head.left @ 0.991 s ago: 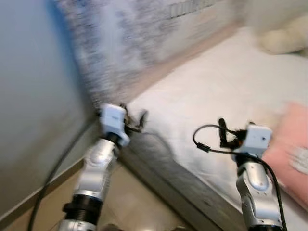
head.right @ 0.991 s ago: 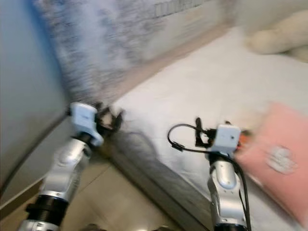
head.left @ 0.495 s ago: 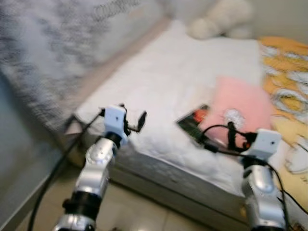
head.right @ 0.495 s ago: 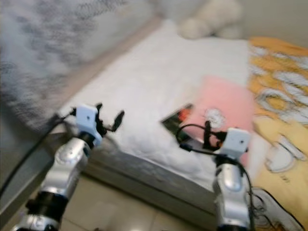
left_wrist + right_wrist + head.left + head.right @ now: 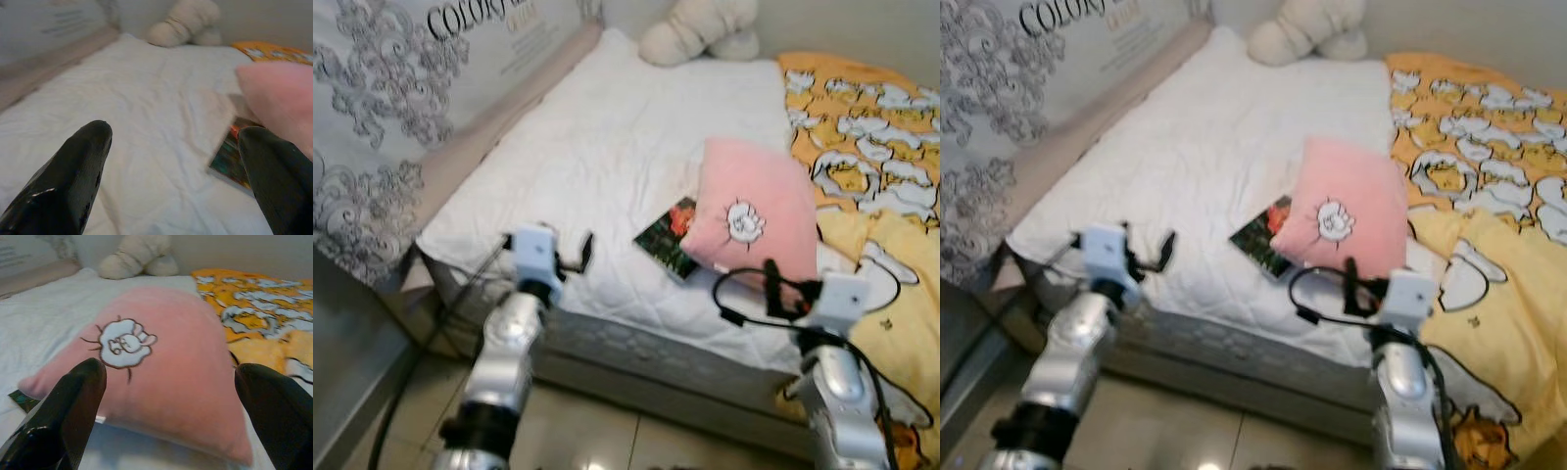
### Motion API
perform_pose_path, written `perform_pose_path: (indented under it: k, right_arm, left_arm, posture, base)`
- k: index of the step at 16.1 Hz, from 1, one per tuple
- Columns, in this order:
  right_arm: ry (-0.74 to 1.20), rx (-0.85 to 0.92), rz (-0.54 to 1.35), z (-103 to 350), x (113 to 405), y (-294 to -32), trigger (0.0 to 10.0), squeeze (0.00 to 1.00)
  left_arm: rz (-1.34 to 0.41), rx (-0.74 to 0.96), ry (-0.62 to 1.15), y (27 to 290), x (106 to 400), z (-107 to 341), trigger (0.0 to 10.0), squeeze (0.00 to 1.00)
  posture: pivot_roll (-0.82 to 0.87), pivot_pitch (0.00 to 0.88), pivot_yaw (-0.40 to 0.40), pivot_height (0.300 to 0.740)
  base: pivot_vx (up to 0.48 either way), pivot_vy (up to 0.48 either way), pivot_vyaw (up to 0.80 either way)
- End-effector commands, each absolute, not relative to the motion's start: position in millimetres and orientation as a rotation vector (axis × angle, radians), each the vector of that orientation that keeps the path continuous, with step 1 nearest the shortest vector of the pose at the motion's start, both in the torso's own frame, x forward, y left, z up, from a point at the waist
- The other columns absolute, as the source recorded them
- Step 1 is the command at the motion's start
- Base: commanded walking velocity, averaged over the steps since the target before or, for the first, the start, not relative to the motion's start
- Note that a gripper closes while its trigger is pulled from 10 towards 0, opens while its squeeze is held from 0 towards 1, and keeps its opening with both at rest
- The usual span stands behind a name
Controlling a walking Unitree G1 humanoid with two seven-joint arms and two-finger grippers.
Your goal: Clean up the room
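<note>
A pink pillow with a white cartoon patch lies on the white mattress, partly over a dark book. A crumpled yellow patterned blanket covers the bed's right side. At the head of the bed sits a cream plush toy. My left gripper hovers open over the mattress's near left corner, holding nothing. My right gripper is open just short of the pillow's near edge, apart from it. Between the left fingers, the book lies ahead.
A tall board with grey scroll patterns leans along the bed's left side. The grey bed base fronts me, with tiled floor below. A black cable runs down at the left.
The camera has swung from the left wall and patterned board round to the bed, and the blur has cleared. Both arms stay raised in front, fingers still apart.
</note>
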State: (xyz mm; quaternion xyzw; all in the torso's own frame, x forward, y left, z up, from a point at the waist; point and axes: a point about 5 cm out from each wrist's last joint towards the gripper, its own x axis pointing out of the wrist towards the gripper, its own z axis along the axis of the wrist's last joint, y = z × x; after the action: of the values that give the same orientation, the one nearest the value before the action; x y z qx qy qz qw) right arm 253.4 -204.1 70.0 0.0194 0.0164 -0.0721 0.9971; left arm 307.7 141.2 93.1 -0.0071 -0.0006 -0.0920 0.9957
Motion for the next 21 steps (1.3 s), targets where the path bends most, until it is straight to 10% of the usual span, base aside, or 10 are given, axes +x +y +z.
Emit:
perform_pose_path:
  k: [1,13,21]
  right_arm:
    - [0.012,0.024,-0.142,75.3,256.9,-206.8,10.0,0.00]
    - [0.030,0.041,-0.174,67.7,249.5,-204.5,10.0,0.00]
    - [0.047,0.048,-0.154,65.3,250.8,-202.8,10.0,0.00]
  left_arm:
    - [-0.199,-0.028,-0.002,132.1,309.6,93.9,10.0,0.00]
    - [-0.311,0.032,-0.050,124.1,311.7,102.0,10.0,0.00]
    - [-0.204,0.005,-0.057,139.7,321.7,107.9,10.0,0.00]
  posture:
    - [0.07,0.000,-0.039,0.740]
    - [0.04,0.000,-0.002,0.740]
    - [0.04,0.000,-0.002,0.740]
  base:
    - [0.000,-0.442,0.00]
    - [0.022,-0.322,0.00]
    - [0.480,0.000,0.00]
